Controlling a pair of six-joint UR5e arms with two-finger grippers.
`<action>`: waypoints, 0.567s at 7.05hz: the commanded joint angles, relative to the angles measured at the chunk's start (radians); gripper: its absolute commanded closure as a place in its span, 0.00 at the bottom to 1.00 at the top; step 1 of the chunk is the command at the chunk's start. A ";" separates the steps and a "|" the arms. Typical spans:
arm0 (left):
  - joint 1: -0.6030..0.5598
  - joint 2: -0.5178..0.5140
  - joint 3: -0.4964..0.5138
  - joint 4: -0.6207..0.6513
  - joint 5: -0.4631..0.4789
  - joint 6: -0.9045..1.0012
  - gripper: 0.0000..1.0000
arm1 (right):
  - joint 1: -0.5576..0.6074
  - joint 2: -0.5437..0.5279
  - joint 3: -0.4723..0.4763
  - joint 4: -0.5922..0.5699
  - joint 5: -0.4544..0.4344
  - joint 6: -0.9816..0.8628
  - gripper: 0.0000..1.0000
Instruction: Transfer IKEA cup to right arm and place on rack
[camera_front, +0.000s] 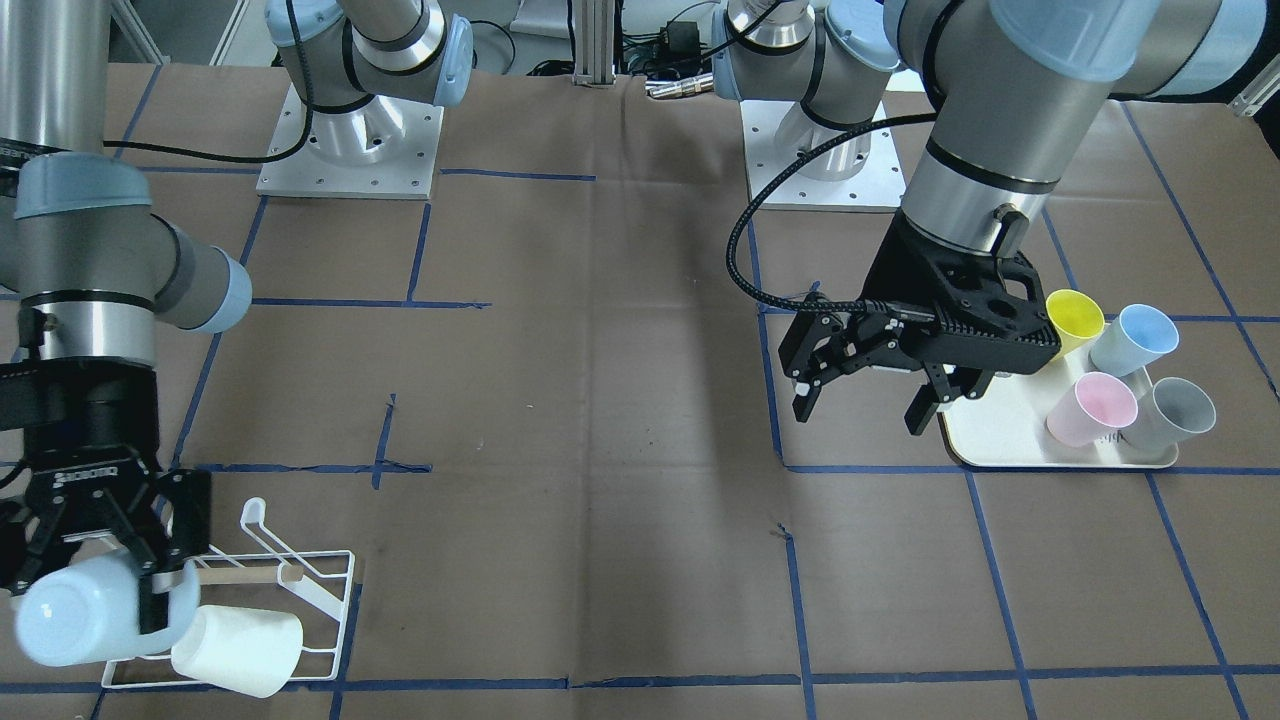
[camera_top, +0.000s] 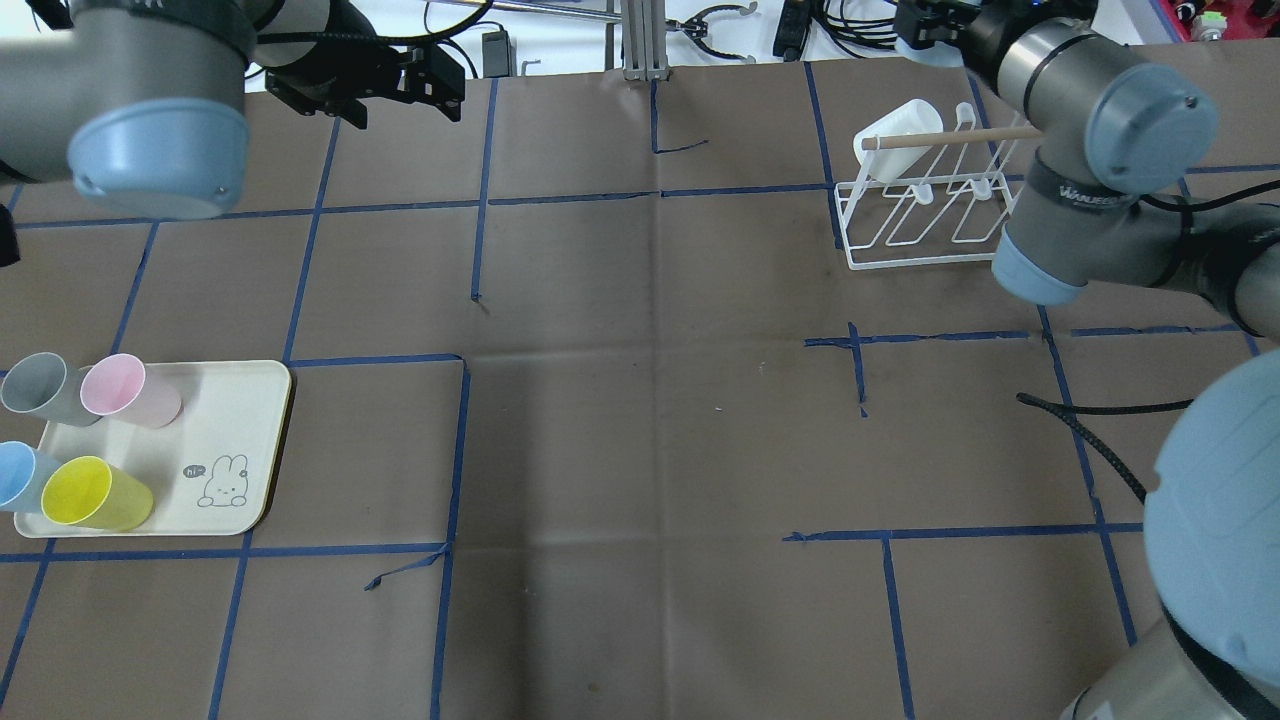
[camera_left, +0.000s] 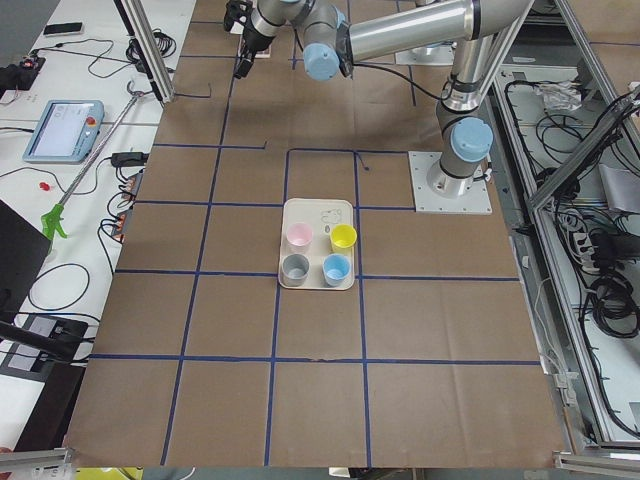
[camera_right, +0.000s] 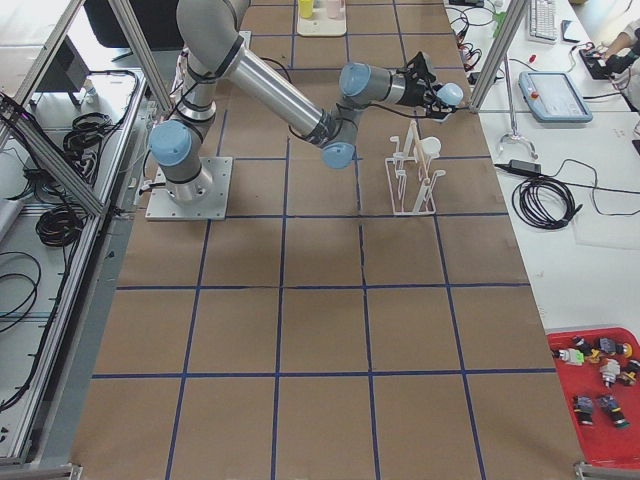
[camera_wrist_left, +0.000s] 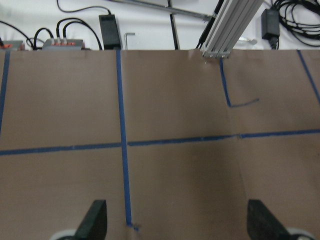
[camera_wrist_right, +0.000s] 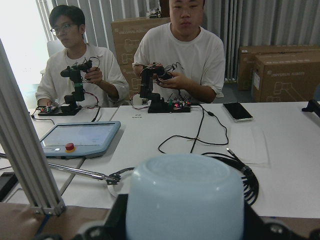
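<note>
Gripping the pale blue cup (camera_front: 62, 622), right gripper (camera_front: 98, 585) at the rack (camera_front: 335, 600), left gripper (camera_front: 858, 420) jaws wide, empty, near the tray (camera_front: 1000, 442).

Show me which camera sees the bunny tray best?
Overhead exterior: the tray shows whole, bunny clear. Front-facing, the left gripper covers part. Side views show it tiny; wrist cameras miss it.

Cup (camera_front: 70, 625): pale blue, tipped on its side, base outward, held in the right pincer (camera_front: 85, 585) near the rack. Rack (camera_top: 925, 212): white wire, wooden dowel handle, upright on the surface (camera_top: 640, 420).
</note>
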 joint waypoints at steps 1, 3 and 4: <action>-0.002 0.032 0.052 -0.317 0.127 0.000 0.01 | -0.121 0.015 0.000 0.002 0.083 -0.122 0.57; 0.018 0.040 0.020 -0.342 0.125 0.002 0.01 | -0.160 0.057 -0.011 0.011 0.126 -0.170 0.61; 0.023 0.042 0.001 -0.334 0.120 0.003 0.01 | -0.160 0.084 -0.032 0.005 0.138 -0.172 0.61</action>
